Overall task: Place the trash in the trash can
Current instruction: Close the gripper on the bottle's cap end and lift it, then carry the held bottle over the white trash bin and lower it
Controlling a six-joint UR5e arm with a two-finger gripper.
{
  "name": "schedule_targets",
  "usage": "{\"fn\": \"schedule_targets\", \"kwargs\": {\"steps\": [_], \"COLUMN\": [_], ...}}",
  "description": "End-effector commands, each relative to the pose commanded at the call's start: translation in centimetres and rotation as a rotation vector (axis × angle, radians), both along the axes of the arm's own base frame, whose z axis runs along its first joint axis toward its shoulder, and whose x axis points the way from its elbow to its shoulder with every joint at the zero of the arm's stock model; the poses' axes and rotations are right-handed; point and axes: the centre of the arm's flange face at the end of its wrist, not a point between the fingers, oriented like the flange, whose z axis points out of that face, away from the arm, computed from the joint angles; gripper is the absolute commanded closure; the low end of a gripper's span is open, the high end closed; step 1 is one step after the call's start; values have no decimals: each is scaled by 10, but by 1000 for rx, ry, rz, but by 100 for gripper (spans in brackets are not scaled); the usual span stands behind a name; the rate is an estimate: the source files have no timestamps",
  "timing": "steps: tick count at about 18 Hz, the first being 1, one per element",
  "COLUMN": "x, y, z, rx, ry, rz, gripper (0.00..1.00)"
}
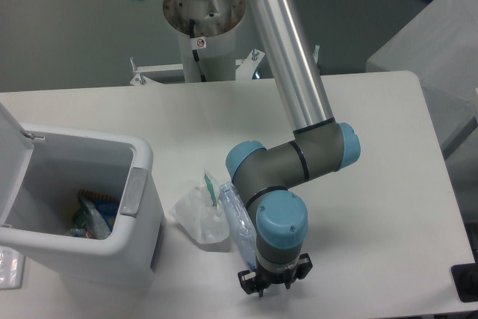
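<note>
A crushed clear plastic bottle with a bluish label lies on the table, its lower end hidden under my wrist. Touching its left side is a crumpled white wad with a green strip. The white trash can stands at the left with its lid swung open. My gripper points down just right of the bottle's near end. Its fingers show below the blue wrist cap, partly open.
Colourful wrappers lie inside the can. The arm's elbow and silver upper link rise behind the trash toward the base at the back. A flat clear item lies at the left edge.
</note>
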Motion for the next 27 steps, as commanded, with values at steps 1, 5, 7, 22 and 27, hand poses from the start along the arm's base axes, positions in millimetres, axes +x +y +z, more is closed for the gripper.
{"fn": "schedule_targets", "kwargs": {"steps": [1, 5, 7, 22, 27], "x": [0, 1, 1, -11, -16], "y": [0, -1, -1, -21, -49], "z": [0, 0, -1, 169, 296], "rx": [0, -1, -2, 196, 487], "ry": [0, -1, -2, 202, 214], "rz": [0, 0, 0, -70, 30], "gripper": [61, 66, 67, 74, 74]}}
